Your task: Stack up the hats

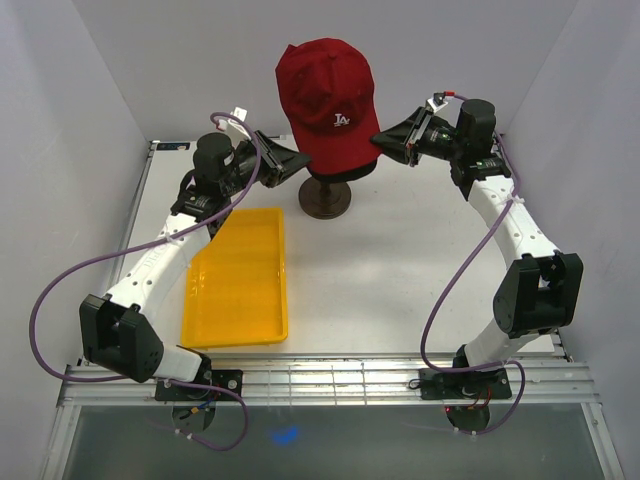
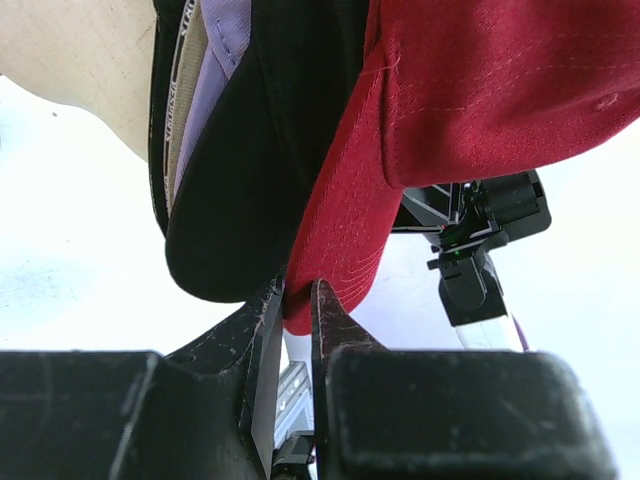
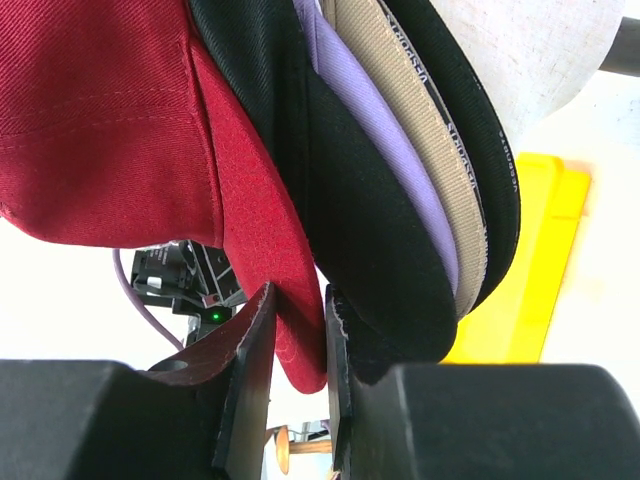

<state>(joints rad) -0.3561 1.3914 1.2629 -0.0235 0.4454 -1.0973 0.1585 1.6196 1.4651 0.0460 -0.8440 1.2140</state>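
Observation:
The dark red hat sits on top of the stack on the mannequin head. My left gripper is at its left rim and my right gripper at its right rim. In the left wrist view my gripper is shut on the red hat's edge, beside a black hat and a lavender one. Seen from the right wrist, that gripper is shut on the red hat's edge, with black, lavender and tan hats nested under it.
The cream mannequin head stands on a dark round stand at the back centre of the white table. A yellow tray lies in front of the left arm. White walls close in the sides and back.

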